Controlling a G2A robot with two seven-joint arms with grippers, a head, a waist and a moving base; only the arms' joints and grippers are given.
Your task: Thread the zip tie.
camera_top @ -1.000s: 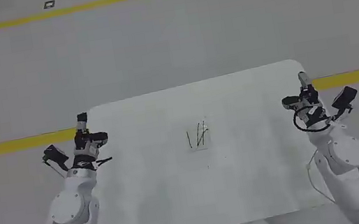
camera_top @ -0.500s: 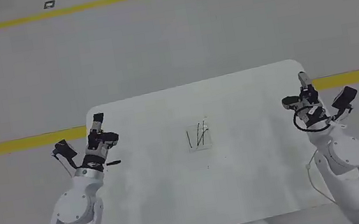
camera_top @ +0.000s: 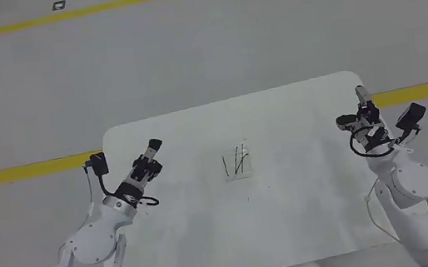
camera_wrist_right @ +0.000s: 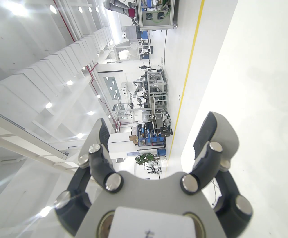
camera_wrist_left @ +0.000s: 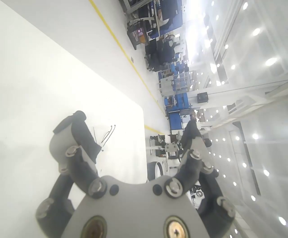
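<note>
Left arm swung inward since earlier frames: left gripper [camera_top: 152,149] was at counter [camera_top: 311,211] left edge, now over its left part, aimed twd centre. Fingers spread wide, nothing btwn them, clear in left wrist view [camera_wrist_left: 135,121]. Zip ties [camera_top: 237,161] are thin black strips in a small bunch lying flat near counter centre, well apart from both grippers; one looks bowed [camera_wrist_left: 108,134]. Right gripper [camera_top: 362,98] unmoved at counter's right edge; fingers apart, empty [camera_wrist_right: 155,121].
</note>
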